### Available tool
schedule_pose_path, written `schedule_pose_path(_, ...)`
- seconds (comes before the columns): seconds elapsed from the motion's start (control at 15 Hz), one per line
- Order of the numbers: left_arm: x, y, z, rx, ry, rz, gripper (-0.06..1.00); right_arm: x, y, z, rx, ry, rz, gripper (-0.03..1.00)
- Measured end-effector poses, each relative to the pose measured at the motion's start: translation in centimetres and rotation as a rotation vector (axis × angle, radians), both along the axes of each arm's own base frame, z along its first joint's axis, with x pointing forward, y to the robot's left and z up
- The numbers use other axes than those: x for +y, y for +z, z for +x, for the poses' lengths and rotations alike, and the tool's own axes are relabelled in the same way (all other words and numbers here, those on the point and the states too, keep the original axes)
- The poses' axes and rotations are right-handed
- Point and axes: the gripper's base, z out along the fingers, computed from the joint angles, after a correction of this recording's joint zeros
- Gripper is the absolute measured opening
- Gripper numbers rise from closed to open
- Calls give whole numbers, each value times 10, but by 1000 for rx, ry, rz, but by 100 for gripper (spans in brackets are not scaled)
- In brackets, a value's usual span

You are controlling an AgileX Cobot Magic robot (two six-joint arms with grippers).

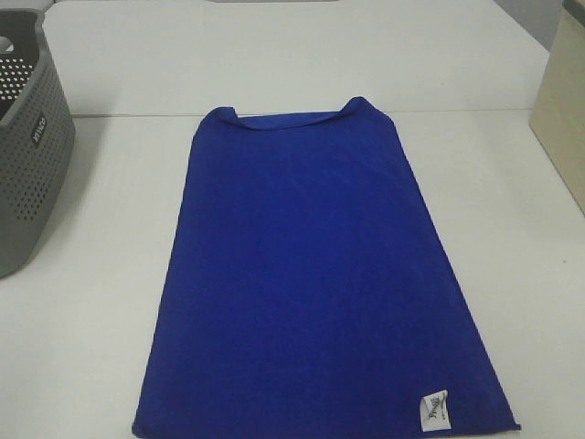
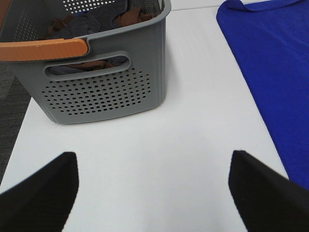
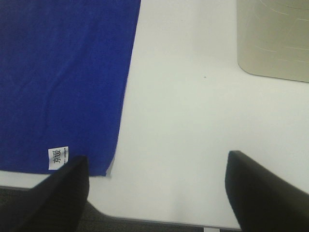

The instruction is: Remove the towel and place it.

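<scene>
The towel [image 1: 311, 274] is a large royal-blue cloth lying flat in the middle of the white table [image 1: 82, 302], its far edge slightly curled, a small white label [image 1: 434, 409] at its near right corner. No arm shows in the high view. My left gripper [image 2: 154, 193] stands open over bare table between the grey basket [image 2: 101, 92] and the towel's edge [image 2: 275, 72]. Open too, my right gripper [image 3: 154, 193] hovers by the table's near edge, just right of the towel's labelled corner [image 3: 58, 158]. Neither holds anything.
The perforated grey basket [image 1: 27, 137] with an orange handle [image 2: 43, 48] stands at the table's left, with dark clothes inside. A beige box [image 1: 567, 101] stands at the far right. The table's front edge [image 3: 145, 220] runs just below the right gripper.
</scene>
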Motion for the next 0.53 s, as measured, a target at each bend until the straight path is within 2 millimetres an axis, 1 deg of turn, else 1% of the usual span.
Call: schedule_pose_path(0.53, -1, 0, 0, 0, -4, -6, 80, 0, 0, 0, 0, 1, 1, 77)
